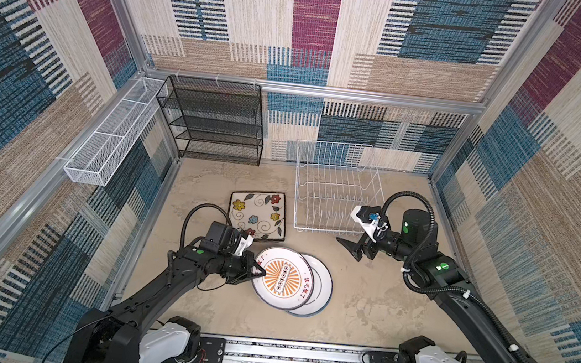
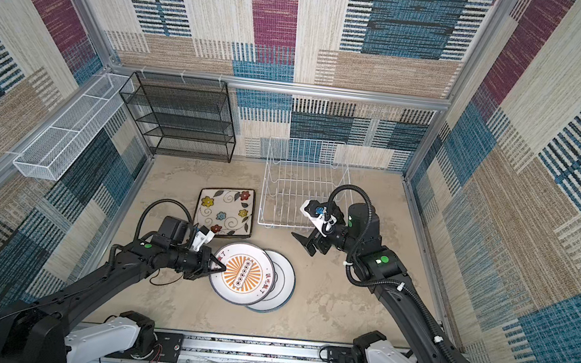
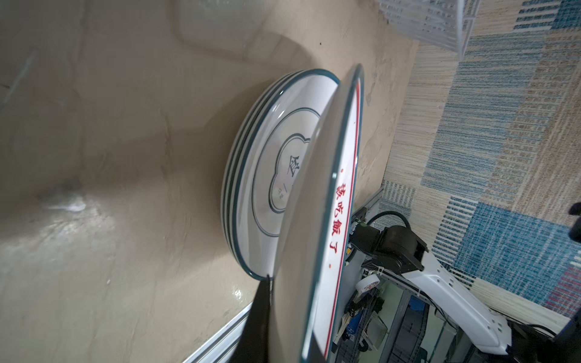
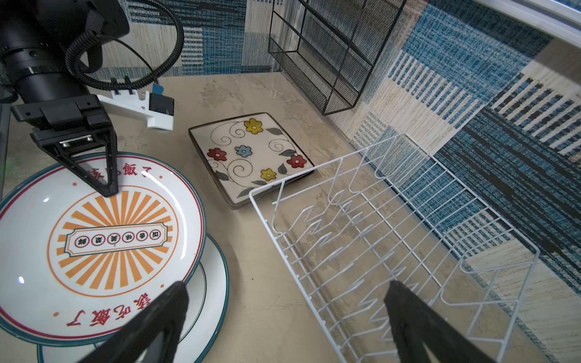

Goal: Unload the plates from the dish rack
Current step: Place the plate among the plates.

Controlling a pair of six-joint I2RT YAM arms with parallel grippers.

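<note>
One beige tabletop (image 1: 371,311) carries the dish rack and the plate stacks. The black mesh shelf unit (image 1: 214,121) stands against the back wall, well apart from both arms. The dish rack (image 1: 334,191) stands to its right, also near the back wall; all plates in view lie outside it. The square plates (image 1: 257,216) form a flat stack, flowered face up, just beside the rack's left edge. The round plate stack (image 1: 323,286) lies nearer the arm bases. The top round plate (image 1: 283,277), sunburst face up, is offset toward the left arm and tilted over that stack. The left gripper (image 1: 261,271) is clenched on this plate's rim. The right gripper (image 1: 347,249) sits just in front of the rack's front edge, fingers spread wide, grasping nothing.
</note>
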